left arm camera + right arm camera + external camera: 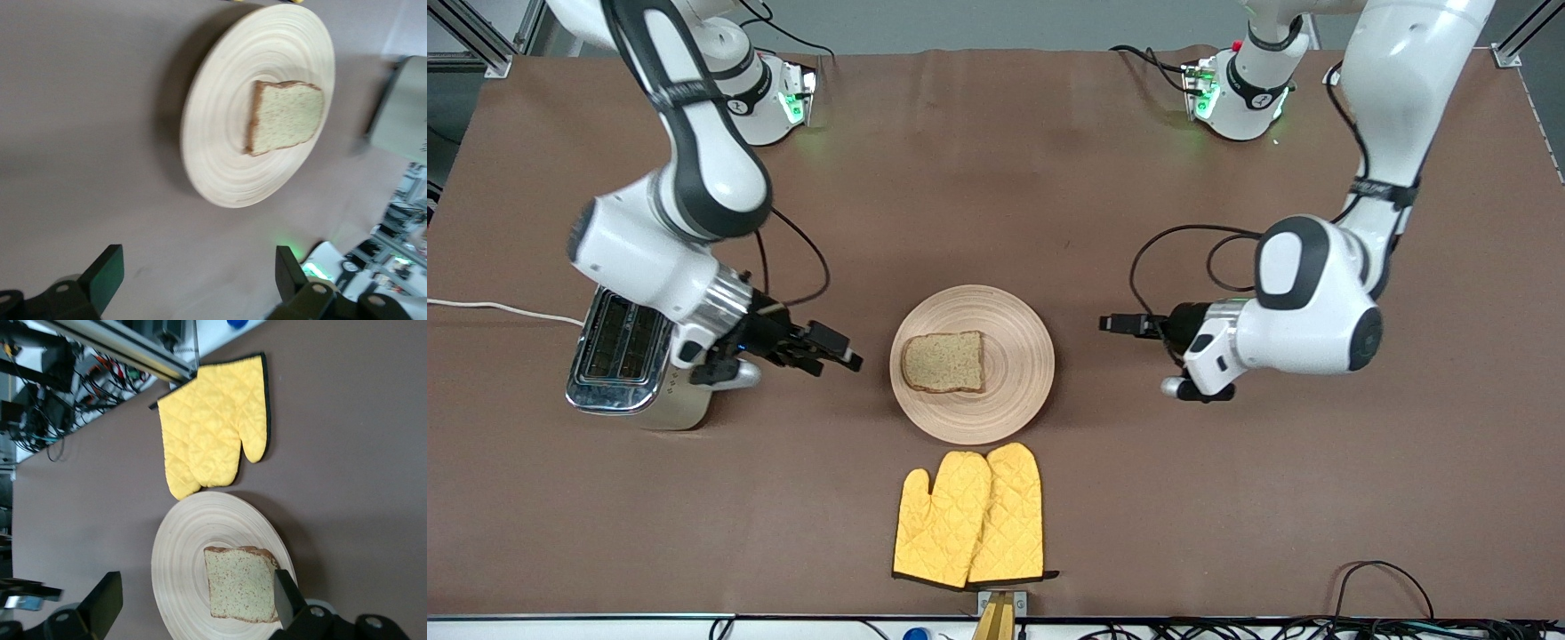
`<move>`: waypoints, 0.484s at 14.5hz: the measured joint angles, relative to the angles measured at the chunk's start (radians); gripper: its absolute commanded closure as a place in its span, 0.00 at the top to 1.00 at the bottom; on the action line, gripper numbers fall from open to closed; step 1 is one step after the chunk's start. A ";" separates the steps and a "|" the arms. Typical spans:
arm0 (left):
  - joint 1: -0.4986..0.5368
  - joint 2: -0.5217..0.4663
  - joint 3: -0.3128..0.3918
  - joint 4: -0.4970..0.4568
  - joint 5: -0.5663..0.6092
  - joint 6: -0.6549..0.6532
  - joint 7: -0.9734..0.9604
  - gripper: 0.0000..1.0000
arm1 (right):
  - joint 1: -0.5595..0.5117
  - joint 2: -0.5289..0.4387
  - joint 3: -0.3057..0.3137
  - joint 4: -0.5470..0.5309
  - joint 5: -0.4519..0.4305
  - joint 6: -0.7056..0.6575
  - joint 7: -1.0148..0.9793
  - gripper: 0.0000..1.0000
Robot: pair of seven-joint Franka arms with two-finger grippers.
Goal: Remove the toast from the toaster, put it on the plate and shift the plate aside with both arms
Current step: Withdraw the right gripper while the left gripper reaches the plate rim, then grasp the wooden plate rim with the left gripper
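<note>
Yellow quilted oven mitts (969, 517) lie nearest the front camera, a pair side by side just clear of the plate's near rim. Of the task's things, the toaster (633, 366) is bulkiest, standing at the right arm's end of the table, both slots bare. Next comes the wooden plate (1014, 391) at mid-table, and smallest is the toast (944, 362), lying flat on the plate, a little toward the toaster.

The right gripper (824, 349) hangs between toaster and plate, fingers spread and empty, one of its fingers (285, 599) close over the toast's edge in the right wrist view. The left gripper (1129, 324) hovers near the plate's rim at the left arm's end, likewise released, gripping nothing.

Judging by its look, the plate is rigid, light and smooth, so it may slide on the cloth; each gripper should pinch the thin raised rim at its own end. The toast is loose and could shift if the plate tilts.
</note>
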 measured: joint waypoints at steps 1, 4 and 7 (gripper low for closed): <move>-0.001 0.023 -0.019 0.000 -0.031 0.019 0.013 0.99 | -0.021 -0.048 -0.006 -0.017 -0.052 -0.021 -0.001 1.00; -0.003 0.073 -0.033 -0.003 -0.132 0.027 0.172 0.95 | -0.152 -0.193 -0.013 -0.032 -0.302 -0.165 0.000 1.00; 0.004 0.144 -0.030 -0.010 -0.198 0.028 0.363 0.81 | -0.293 -0.324 -0.017 -0.004 -0.489 -0.381 -0.010 1.00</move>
